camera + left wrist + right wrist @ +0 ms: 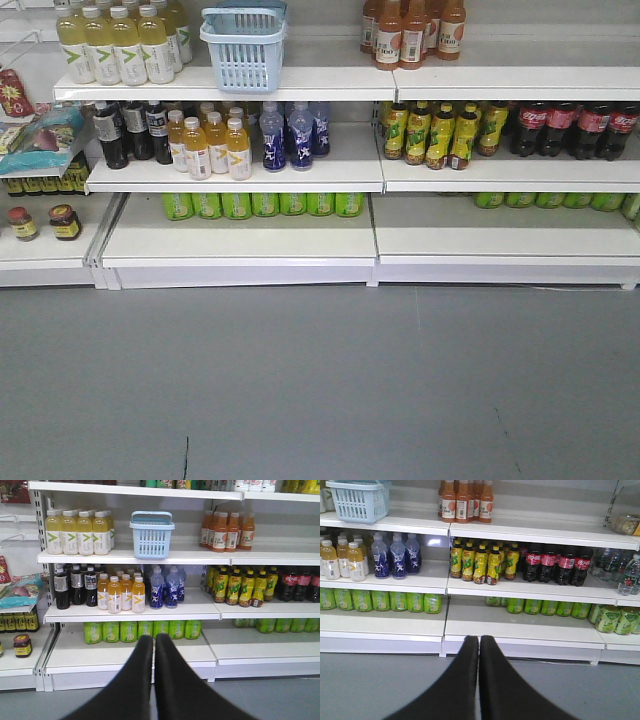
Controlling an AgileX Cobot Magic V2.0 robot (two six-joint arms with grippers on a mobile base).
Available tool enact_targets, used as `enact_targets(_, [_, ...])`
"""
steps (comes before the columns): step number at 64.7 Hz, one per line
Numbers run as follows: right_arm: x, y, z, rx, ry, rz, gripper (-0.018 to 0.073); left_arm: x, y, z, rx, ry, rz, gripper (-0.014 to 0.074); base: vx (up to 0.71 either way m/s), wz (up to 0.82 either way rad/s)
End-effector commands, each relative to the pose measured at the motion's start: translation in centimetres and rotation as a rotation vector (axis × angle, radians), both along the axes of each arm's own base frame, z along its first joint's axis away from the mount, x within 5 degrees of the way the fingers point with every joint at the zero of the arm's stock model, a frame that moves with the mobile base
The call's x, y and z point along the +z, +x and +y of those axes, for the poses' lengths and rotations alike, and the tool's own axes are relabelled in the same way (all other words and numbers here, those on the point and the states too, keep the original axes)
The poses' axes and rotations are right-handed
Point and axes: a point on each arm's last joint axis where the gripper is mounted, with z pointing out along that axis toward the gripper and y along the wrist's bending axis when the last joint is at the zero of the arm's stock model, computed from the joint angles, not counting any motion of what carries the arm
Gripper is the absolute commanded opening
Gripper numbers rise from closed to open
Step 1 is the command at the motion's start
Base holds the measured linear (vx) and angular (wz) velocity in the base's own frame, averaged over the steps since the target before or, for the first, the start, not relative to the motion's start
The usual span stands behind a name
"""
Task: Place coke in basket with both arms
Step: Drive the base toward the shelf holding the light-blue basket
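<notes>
The left pincer [153, 641] and right pincer [479, 641] are both closed, empty. The pale blue slotted plastic basket [151, 537] stands on the white upper shelf [200, 555], straight ahead above the left one and far up-left of the right. No slim all-red coke bottle shows, only dark red-labelled cola bottles [555, 562].

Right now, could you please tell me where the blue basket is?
In the front view, the basket stands on the upper white shelf, left of centre, just right of the pale yellow bottles and above the blue bottles.
</notes>
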Motion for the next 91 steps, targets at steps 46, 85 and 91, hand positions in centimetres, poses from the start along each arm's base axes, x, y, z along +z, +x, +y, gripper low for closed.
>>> enact_targets(46, [0.47, -0.01, 0.12, 0.015, -0.025, -0.081, -0.0005, 0.53, 0.08, -0.10, -0.012, -0.024, -0.054, -0.0006, 0.00, 0.00])
enact_targets(85, [0.46, -0.01, 0.11, 0.014, -0.024, -0.080, -0.0005, 0.53, 0.08, -0.10, -0.012, -0.024, -0.054, -0.0006, 0.06, 0.00])
enact_targets(91, [0.46, -0.01, 0.11, 0.014, -0.024, -0.080, -0.0005, 0.53, 0.08, -0.10, -0.012, -0.024, -0.054, -0.0006, 0.17, 0.01])
